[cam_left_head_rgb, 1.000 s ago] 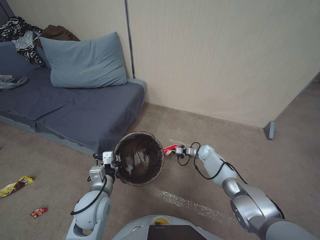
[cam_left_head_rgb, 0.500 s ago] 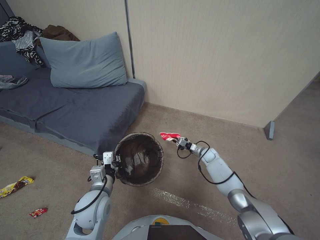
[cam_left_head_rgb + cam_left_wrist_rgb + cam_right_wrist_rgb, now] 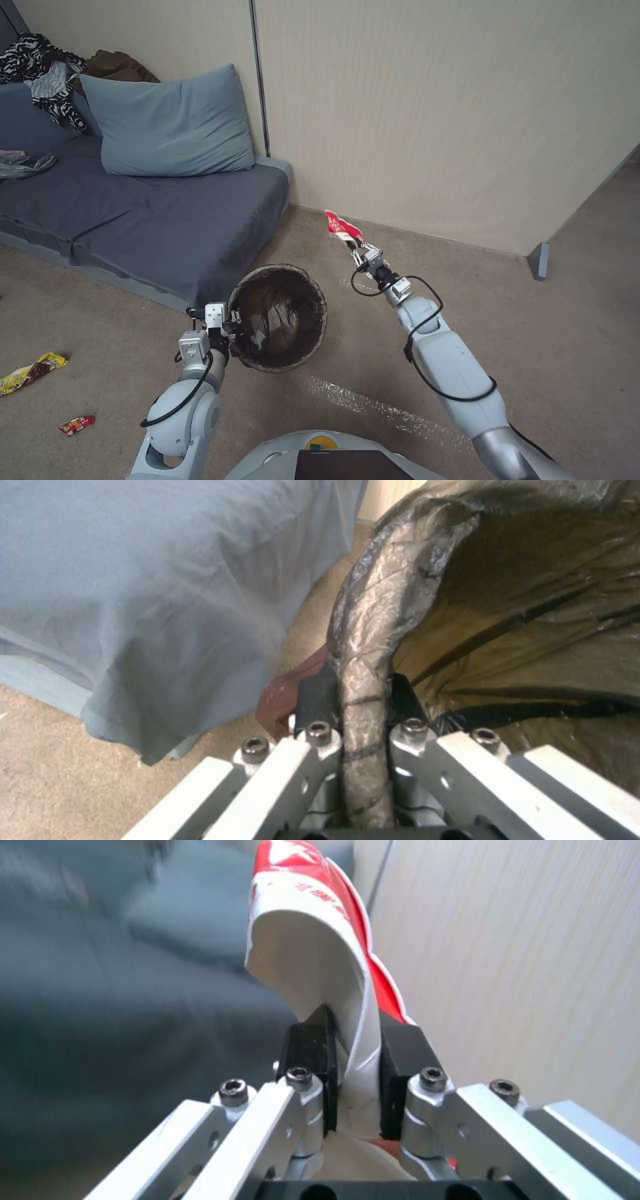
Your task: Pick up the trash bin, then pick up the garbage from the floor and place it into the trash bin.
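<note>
My left gripper point(image 3: 235, 328) is shut on the rim of the trash bin point(image 3: 280, 317), which has a dark bag liner folded over its edge and is held off the carpet beside the sofa. In the left wrist view the lined rim point(image 3: 363, 645) runs between the two black fingers point(image 3: 315, 695). My right gripper point(image 3: 355, 248) is shut on a crushed red-and-white snack wrapper point(image 3: 341, 227), held up in the air to the right of and beyond the bin. The right wrist view shows the flattened wrapper point(image 3: 313, 955) pinched between the pads point(image 3: 397, 1060).
A grey sofa point(image 3: 153, 220) with a blue pillow point(image 3: 167, 123) stands to the left, close to the bin. A yellow wrapper point(image 3: 30, 372) and a small red wrapper point(image 3: 76, 424) lie on the carpet at the far left. A beige wall point(image 3: 440, 113) runs behind.
My right arm has lifted the wrapper from the carpet beside the bin, up and away toward the wall. The left arm and the bin have stayed still.
</note>
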`<state>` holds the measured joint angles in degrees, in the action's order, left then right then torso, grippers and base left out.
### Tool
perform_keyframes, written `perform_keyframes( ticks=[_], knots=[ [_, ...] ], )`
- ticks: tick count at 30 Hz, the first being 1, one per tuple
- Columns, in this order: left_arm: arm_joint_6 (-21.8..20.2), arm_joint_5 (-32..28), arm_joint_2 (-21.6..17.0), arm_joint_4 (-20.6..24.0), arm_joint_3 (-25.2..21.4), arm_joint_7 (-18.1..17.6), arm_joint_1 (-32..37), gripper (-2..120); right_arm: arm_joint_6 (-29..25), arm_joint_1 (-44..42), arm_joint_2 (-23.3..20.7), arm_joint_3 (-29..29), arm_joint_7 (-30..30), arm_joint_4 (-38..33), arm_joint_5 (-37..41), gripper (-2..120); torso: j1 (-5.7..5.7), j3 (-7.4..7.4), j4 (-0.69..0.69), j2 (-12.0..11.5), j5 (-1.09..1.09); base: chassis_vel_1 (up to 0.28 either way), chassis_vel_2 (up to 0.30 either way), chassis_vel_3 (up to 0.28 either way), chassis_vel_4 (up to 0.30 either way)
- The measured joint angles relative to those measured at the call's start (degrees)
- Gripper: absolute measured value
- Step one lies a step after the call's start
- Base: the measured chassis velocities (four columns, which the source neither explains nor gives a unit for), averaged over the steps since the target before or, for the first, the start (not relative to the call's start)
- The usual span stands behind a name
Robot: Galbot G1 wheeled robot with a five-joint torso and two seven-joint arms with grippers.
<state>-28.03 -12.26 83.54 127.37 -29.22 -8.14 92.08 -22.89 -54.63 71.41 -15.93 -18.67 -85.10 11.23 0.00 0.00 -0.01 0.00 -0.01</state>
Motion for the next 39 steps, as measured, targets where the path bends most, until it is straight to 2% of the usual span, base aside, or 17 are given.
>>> perform_keyframes(
  ticks=[3,4,7,10,11,16,22,39],
  knots=[
    [-0.22,-0.03,0.05,-0.27,0.31,0.07,-0.14,2,2.70,-4.23,-1.30,1.32,-2.30,-11.25,9.38,10,0.00,0.00,0.01,0.00,0.00,0.000,0.000,0.000,0.000],
    [-0.22,-0.03,0.05,-0.27,0.31,0.07,-0.14,2,2.70,-4.23,-1.30,1.32,-2.30,-11.25,9.38,10,0.00,0.00,0.01,0.00,0.00,0.000,0.000,0.000,0.000],
    [-0.44,-0.07,0.06,-0.43,0.53,0.11,-0.26,2,4.49,-7.54,-2.42,3.04,-3.50,-18.73,12.23,10,0.00,0.00,0.00,0.00,0.01,0.000,0.000,0.000,0.000],
    [-0.52,-0.08,0.06,-0.46,0.62,0.12,-0.34,2,5.00,-8.68,-3.17,4.27,-3.72,-20.95,12.54,10,0.00,0.00,0.00,0.00,0.00,0.000,0.000,0.000,0.000],
    [-0.59,-0.08,0.05,-0.48,0.71,0.13,-0.43,2,5.57,-9.69,-4.47,6.52,-3.76,-22.83,12.56,10,0.00,0.00,0.01,0.00,0.01,0.000,0.000,0.000,0.000],
    [-0.63,-0.08,0.08,-0.48,0.82,0.13,-0.46,2,5.71,-10.25,-5.42,8.50,-3.75,-23.75,12.16,10,0.00,0.00,0.01,0.00,0.01,0.000,0.000,0.000,0.000],
    [-0.63,0.03,0.18,-0.49,1.00,0.16,-0.24,2,5.85,-12.15,-5.44,13.61,-4.03,-23.90,8.29,10,0.00,0.00,0.02,0.00,0.01,0.000,0.000,0.000,0.000],
    [-0.58,-0.11,0.16,-0.70,1.26,0.04,-0.64,2,2.45,-17.85,-5.33,13.97,-6.05,-19.24,1.60,10,0.00,0.00,0.01,0.00,0.01,0.000,0.000,0.000,0.000]
  ],
)
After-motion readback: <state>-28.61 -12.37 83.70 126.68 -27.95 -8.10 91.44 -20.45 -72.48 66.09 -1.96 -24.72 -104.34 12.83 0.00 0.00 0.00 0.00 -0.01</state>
